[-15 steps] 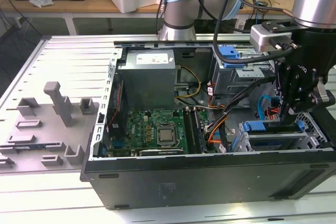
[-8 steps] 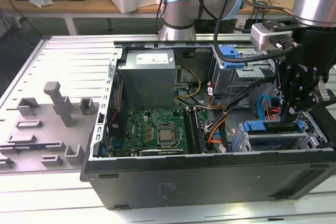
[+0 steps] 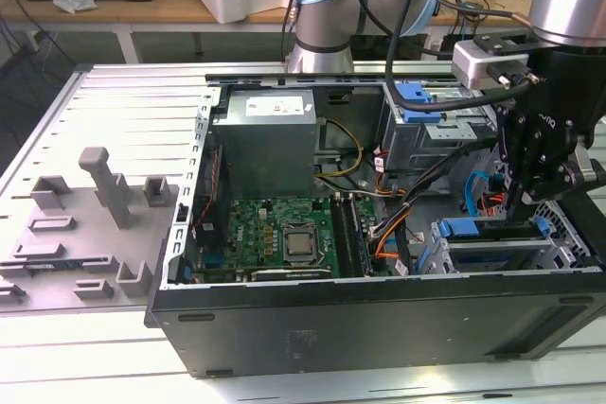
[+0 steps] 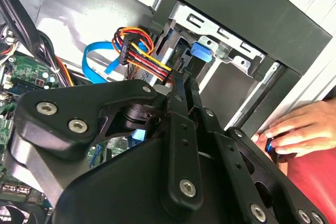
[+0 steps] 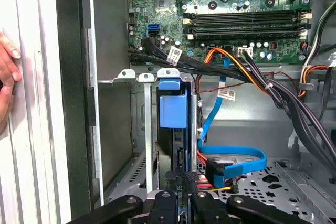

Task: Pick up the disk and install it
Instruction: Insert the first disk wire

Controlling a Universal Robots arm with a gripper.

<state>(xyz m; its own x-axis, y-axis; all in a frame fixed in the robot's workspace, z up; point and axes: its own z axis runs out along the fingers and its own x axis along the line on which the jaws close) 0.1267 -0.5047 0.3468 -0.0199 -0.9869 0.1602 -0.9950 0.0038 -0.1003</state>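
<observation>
Robot hand (image 5: 182,184) deep inside an open PC case (image 3: 379,328), fingers drawn close together and, by the look of it, pinched on the near end of the disk (image 5: 177,148). Disk stands on edge in the drive cage (image 3: 492,260) at a corner of the case, on the exterior view's right. Its long axis runs straight out from the hand toward the mobo (image 5: 236,19), w/ the blue-tab end farthest off. Blue data cable (image 5: 236,156) and orange-red power leads (image 4: 142,51) crowd in just beside the cage. A person's hand (image 4: 299,129) is over the bench beside the case. Cable tags (image 5: 227,94) and PSU sticker (image 3: 279,104): print too small to read. Case sits on a slatted bench (image 3: 123,101).
</observation>
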